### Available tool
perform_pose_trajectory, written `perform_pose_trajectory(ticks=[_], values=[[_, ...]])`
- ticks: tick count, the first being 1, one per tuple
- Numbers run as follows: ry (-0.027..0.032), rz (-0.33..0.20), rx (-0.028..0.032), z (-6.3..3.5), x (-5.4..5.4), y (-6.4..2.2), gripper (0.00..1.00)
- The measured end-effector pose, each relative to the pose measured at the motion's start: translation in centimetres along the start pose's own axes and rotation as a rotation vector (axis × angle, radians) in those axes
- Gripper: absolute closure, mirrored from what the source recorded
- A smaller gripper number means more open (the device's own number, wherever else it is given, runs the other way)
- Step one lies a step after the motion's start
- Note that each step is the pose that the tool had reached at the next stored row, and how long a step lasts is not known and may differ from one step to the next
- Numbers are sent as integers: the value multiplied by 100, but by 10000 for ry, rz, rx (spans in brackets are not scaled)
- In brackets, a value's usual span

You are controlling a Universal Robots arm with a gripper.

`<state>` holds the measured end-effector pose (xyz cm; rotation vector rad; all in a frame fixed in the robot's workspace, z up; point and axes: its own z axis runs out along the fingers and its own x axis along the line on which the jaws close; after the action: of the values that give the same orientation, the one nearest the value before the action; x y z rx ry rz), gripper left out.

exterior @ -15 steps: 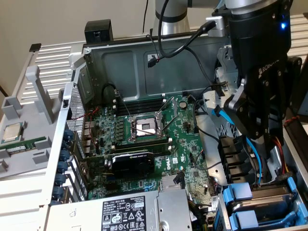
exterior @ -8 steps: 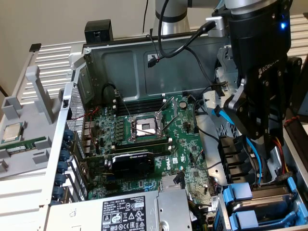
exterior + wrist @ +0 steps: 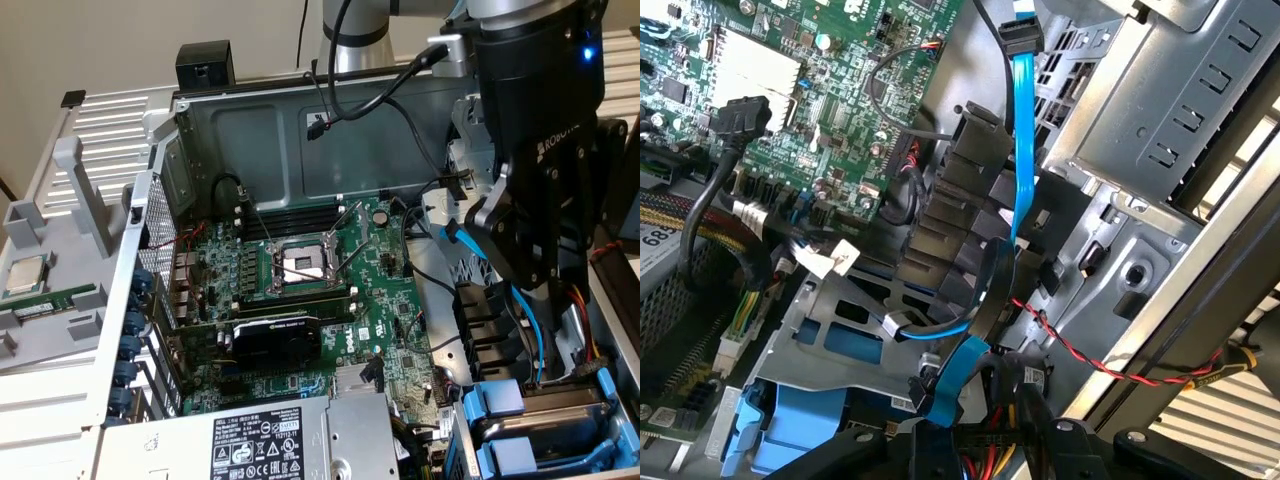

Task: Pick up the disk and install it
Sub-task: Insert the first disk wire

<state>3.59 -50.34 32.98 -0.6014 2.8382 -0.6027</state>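
Well, the claw (image 3: 535,288) hangs low over the drive cage (image 3: 462,428) at the exterior view's right side of the open computer case (image 3: 250,130), close above a stack of two blue plastic frames. As far as I can judge, the disk (image 3: 497,398) is the upper of the two. It lies flat in the cage with its blue end tab facing the circuit board (image 3: 300,300), and the other drive (image 3: 510,458) lies directly beneath it. Its metal body shows between the blue plastic parts, but I can make out no label, so which frame is the right one is a judgement, not a certainty. Whether the claw is clenched or released I cannot tell. A blue cable (image 3: 530,330) and a bunch of red and yellow wires (image 3: 590,325) run down just beside the claw towards the cage.

The disk should handle as a stiff, dense slab, heavy for its size, with smooth metal faces that would slip under a light squeeze. The plastic frame will probably give a little, and its clips could spring loose if pinched hard. The drive inside is likely sensitive to knocks, so it wants no bumps against the cage walls. The best hold looks to be across the two long sides of the frame, near the middle, so that it hangs level. That also keeps the grip away from the tab end and the cables.
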Motion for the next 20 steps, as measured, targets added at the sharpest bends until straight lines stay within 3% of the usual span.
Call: perform_pose_trajectory(ticks=[2,5,11,20], values=[[0,1,0,0,0,0,64],[0,1,0,0,0,0,51],[-1,0,6,-6,0,-1,51],[-5,0,31,-285,-11,-124,51]])
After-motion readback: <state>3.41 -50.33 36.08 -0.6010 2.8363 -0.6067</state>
